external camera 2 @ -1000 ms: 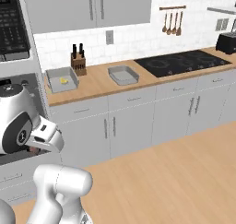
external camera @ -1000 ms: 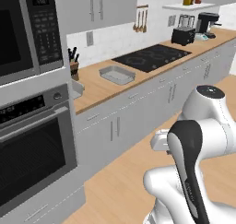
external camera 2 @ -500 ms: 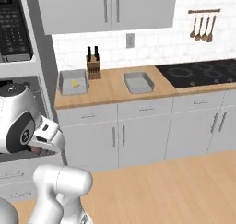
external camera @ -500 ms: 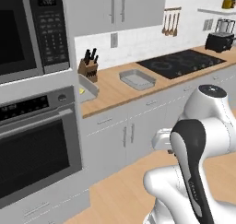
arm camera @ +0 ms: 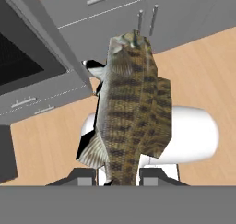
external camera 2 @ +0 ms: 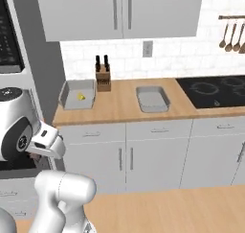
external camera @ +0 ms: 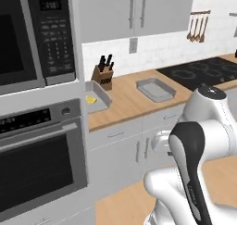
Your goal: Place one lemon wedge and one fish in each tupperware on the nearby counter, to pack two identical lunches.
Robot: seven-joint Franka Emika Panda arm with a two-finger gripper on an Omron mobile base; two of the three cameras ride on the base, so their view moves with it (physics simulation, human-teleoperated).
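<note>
A brown, scaly fish (arm camera: pixel 131 112) stands up between my gripper's (arm camera: pixel 120 178) two fingertips in the hand view, and the gripper is shut on its tail end. On the counter (external camera: pixel 125 104) sit two grey tupperware trays. The left tupperware (external camera: pixel 102 95) (external camera 2: pixel 65 92), beside the oven column, holds a yellow lemon wedge (external camera: pixel 90 99) (external camera 2: pixel 81 97). The right tupperware (external camera: pixel 156 90) (external camera 2: pixel 152 99) has nothing in it. My arm hangs in front of the cabinets, below counter height.
A knife block (external camera: pixel 103 74) (external camera 2: pixel 102 76) stands between the trays at the back. To the right lies the black stovetop (external camera: pixel 203 71) (external camera 2: pixel 215 90), with utensils (external camera 2: pixel 232 33) hanging above it. The wall oven (external camera: pixel 37 154) and microwave (external camera: pixel 28 39) fill the left. Wood floor lies below.
The whole picture has shifted: the base has moved, so the counter and both trays now sit further right and nearer. The fish stays in my gripper.
</note>
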